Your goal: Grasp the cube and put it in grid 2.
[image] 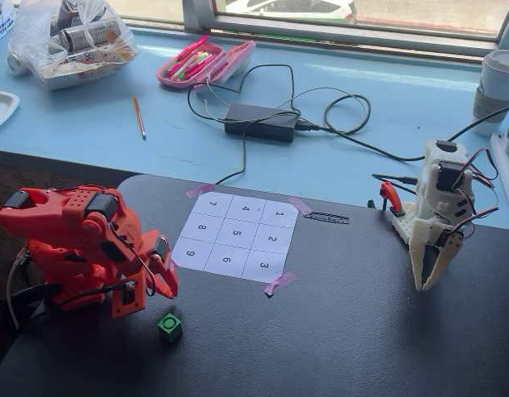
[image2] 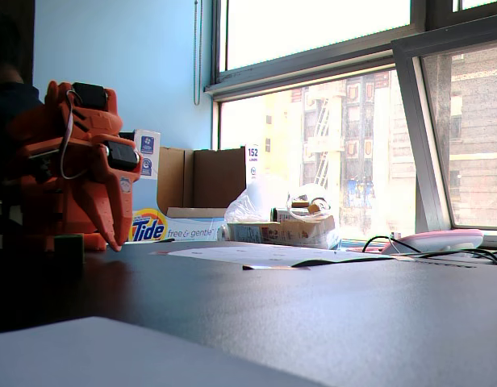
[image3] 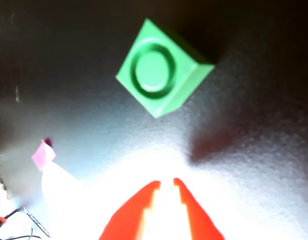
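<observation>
Your jaws hang nearly clenched, grasping nothing; spread them, reach ahead to the cube on the counter, turning to meet its flat sides.

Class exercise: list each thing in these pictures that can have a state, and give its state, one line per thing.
cube: on the black table, off the sheet, ungrasped.
pincer: empty, tips nearly together, short of the cube.
grid 2: empty.
pencil case: open, pens inside.
white arm: idle, holding nothing.
</observation>
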`<action>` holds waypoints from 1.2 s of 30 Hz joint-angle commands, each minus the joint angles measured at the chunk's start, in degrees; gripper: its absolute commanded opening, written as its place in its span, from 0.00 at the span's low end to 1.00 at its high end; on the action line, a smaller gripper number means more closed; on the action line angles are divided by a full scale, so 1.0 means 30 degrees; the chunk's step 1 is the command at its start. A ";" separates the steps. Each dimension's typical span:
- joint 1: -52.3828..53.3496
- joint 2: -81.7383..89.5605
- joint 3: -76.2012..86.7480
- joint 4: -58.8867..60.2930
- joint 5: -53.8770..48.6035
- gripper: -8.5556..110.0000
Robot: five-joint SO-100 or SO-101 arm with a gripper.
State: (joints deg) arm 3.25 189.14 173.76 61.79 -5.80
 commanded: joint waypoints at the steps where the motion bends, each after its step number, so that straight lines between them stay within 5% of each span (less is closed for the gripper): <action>1: -0.0029 -0.0879 -0.0234 -0.0293 -0.0029 0.14; 18: 0.2812 -1.3242 -1.3535 0.1846 0.1523 0.31; 36: 0.6357 -1.9717 -1.3301 0.0762 0.3809 0.41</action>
State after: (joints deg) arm 21.36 130.96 134.82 64.78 5.27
